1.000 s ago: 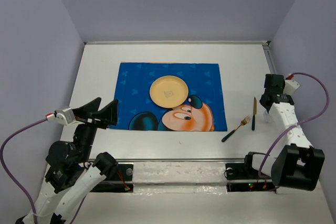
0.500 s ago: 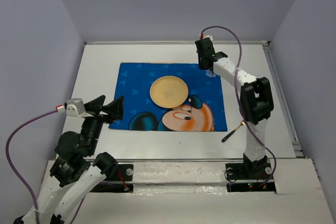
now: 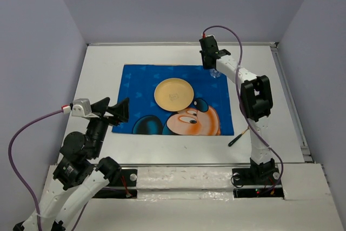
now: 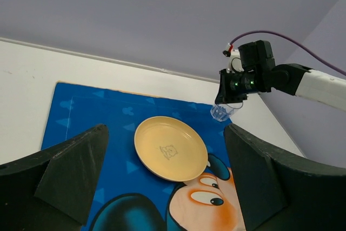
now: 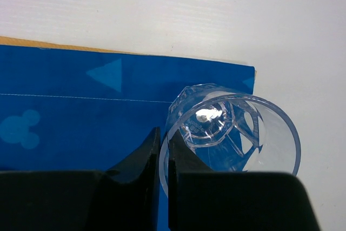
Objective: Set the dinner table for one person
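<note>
Matte white worktop (image 3: 97, 68), plain, spanning the whole floor between lavender walls left, far and right. Raised lip along the far edge; rail down the right side (image 3: 284, 87). Metal strip at the near edge carrying both arm bases.

Centre of the worktop: blue Mickey Mouse placemat (image 3: 135, 79), lying flat, long side parallel to the far edge. Yellow plate (image 3: 173, 94) on the mat, slightly toward its far half, empty, small mark in the middle.

Far right corner of the mat: clear faceted glass (image 5: 232, 133), mouth toward the wrist camera, base over the mat just inside the corner. Touching the mat or lifted: cannot tell. Right pincer (image 5: 162, 144) clenched on the glass wall, one finger inside the rim, one outside. Right arm stretched from its base across the right side up to that corner.

Near right corner of the mat: dark-handled utensil (image 3: 238, 138) on bare white, just off the mat edge, its head partly behind the right arm.

Left pincer (image 3: 115, 109) released, fingers (image 4: 70, 171) spread wide, hovering at the mat's left edge near the front corner, aimed at the plate.

Bare white strips on all four sides of the mat; widest on the right, narrower on the left and far sides. Well apart: plate and glass.
</note>
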You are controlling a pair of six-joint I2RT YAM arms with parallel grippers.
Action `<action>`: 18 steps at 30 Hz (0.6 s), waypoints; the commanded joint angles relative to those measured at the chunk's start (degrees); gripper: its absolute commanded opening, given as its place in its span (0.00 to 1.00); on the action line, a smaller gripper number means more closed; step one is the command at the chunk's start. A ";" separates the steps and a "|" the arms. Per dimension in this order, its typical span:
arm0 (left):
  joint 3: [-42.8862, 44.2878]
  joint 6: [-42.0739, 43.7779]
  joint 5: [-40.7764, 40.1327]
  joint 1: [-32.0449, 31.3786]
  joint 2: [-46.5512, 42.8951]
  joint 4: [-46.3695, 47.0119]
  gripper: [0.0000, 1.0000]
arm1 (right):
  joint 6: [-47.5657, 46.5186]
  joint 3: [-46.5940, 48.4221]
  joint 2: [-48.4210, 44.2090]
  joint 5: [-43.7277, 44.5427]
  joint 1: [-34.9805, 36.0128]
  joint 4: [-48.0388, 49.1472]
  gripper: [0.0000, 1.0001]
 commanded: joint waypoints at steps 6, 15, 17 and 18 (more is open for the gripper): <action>1.77 1.07 -0.44 0.58 1.13 3.01 0.99 | 0.06 1.77 -0.21 -0.55 -0.05 0.29 0.05; 1.68 0.98 0.00 0.67 1.04 3.27 0.99 | 1.56 1.06 -3.11 -1.08 -0.05 0.20 0.68; 1.68 0.98 0.18 0.67 0.95 3.27 0.99 | 2.17 0.80 -5.12 -1.08 -0.05 0.20 0.68; 1.59 0.98 0.26 0.67 0.87 3.27 0.99 | 2.61 -0.16 -6.27 -0.73 -0.05 0.20 0.68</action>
